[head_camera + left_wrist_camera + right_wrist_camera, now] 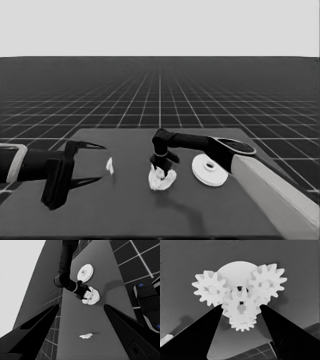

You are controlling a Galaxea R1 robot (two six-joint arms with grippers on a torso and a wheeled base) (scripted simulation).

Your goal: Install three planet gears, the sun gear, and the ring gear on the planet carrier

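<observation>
Landmark: the smaller round part [236, 271], the planet carrier, lying near the middle of the counter [125, 210]. In the right wrist view it bears toothed gears: one gear [211, 290] on one side, a second gear [267, 285] on the other, a centre gear [240, 306] over its hole, and another gear [242, 321] partly hidden beneath the centre one.

The right hand [162, 162] stands directly above the carrier. Its two fingers [197, 340] are spread and flank the centre gear on either side; whether they touch its teeth cannot be told. The step in hand appears to be seating the sun gear among the planet gears.

The larger round part [210, 170], the ring gear, lies flat just beside the carrier, on the right arm's side, apart from it. A thin white piece [110, 165] lies on the carrier's other side, between it and the left hand [92, 162], which waits with fingers spread over the counter's left end.

Next move, as a judgement: confirm that the centre gear meshes and sits flush, lift the right hand clear, then fetch the larger round part and lower it squarely over the gears.
</observation>
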